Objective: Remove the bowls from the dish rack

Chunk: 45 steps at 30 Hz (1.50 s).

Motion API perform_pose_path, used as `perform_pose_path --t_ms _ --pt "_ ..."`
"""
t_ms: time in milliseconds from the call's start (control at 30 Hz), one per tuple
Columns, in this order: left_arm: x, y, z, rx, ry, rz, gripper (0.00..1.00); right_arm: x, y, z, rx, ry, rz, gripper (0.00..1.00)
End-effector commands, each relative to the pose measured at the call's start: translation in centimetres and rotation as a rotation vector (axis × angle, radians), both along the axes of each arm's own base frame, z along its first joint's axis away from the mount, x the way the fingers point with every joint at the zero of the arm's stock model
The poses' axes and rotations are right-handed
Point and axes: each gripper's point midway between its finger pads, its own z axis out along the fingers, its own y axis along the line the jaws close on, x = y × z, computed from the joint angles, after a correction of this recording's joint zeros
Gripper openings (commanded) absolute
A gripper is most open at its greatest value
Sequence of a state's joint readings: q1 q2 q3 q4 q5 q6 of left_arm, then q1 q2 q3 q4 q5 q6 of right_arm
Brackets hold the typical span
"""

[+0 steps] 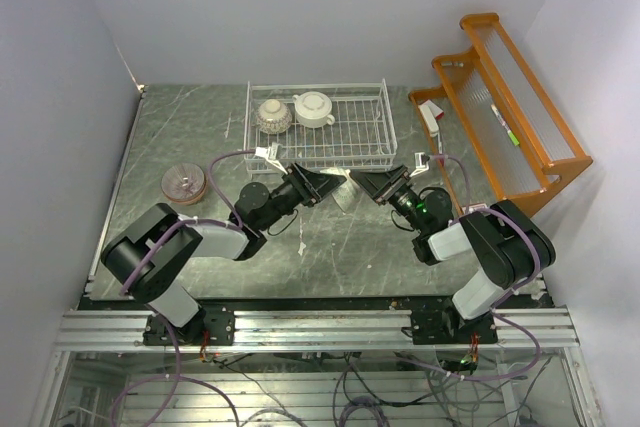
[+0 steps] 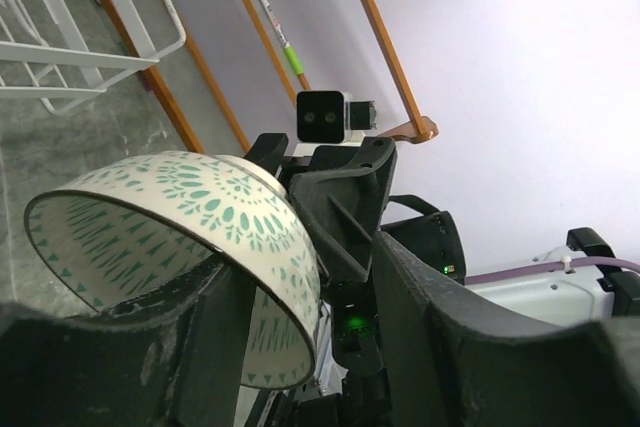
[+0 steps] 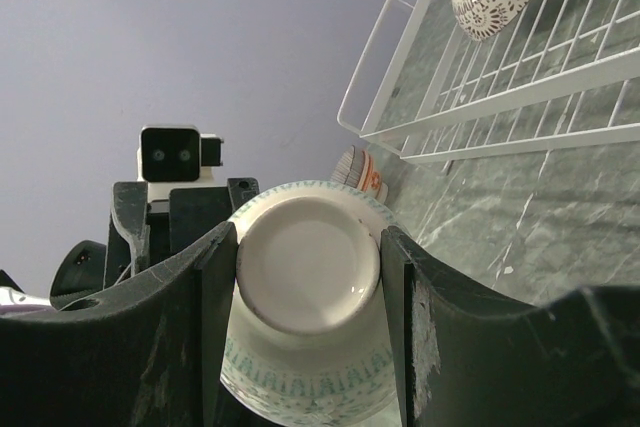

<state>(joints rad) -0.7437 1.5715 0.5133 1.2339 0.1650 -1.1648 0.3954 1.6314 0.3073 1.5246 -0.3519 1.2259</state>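
Mid-frame, the right gripper (image 3: 308, 239) clamped the green-patterned bowl (image 3: 305, 282) by its base while the left gripper (image 2: 295, 267), fingers (image 2: 450, 347) half open, straddled its rim without gripping.

Four bowls are showing: a patterned bowl (image 1: 273, 115) and a white bowl (image 1: 313, 108) are sitting in the one rack (image 1: 360, 139), a red-marked bowl (image 1: 184, 183) is lying outside it, and a teal bowl (image 3: 308, 267) is hanging between two pincers, the left pincer (image 1: 322, 185) and the right pincer (image 1: 365, 181). One orange shelf (image 1: 520, 137) is standing nearby.
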Motion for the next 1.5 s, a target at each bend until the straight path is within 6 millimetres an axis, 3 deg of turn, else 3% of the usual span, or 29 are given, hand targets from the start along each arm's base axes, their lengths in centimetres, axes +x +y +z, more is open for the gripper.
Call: perform_pose_path --t_ms 0,233,400,567,700,933,1067,1267,1467 --pt "-0.8 0.0 4.9 -0.152 -0.111 -0.026 0.56 -1.5 -0.8 6.4 0.110 -0.266 -0.006 0.00" --pt "-0.8 0.5 4.6 -0.166 -0.098 -0.010 0.51 -1.5 -0.8 6.2 0.117 -0.259 -0.005 0.00" --pt "-0.8 0.5 4.3 -0.167 -0.091 -0.010 0.34 -1.4 -0.8 6.1 0.110 -0.261 -0.005 0.00" --pt "-0.8 -0.2 4.3 -0.162 -0.092 -0.037 0.24 -1.5 -0.7 6.3 0.114 -0.267 0.004 0.00" --pt "-0.8 -0.3 4.3 -0.160 -0.092 -0.044 0.08 -1.5 -0.6 6.3 0.114 -0.269 0.010 0.00" --pt "-1.1 -0.2 4.6 -0.134 -0.108 -0.045 0.07 -1.5 -0.6 6.1 0.113 -0.261 0.010 0.00" --pt "-1.4 0.2 5.0 -0.094 -0.123 -0.036 0.07 -1.4 -1.0 5.9 0.114 -0.250 -0.008 0.20" --pt "-1.7 1.6 5.5 0.029 -0.134 0.021 0.07 -1.5 -1.9 5.7 0.111 -0.239 -0.030 0.42" --pt "-1.5 3.0 6.0 0.148 -0.140 0.087 0.07 -1.6 -2.2 5.6 0.112 -0.232 -0.035 0.49"
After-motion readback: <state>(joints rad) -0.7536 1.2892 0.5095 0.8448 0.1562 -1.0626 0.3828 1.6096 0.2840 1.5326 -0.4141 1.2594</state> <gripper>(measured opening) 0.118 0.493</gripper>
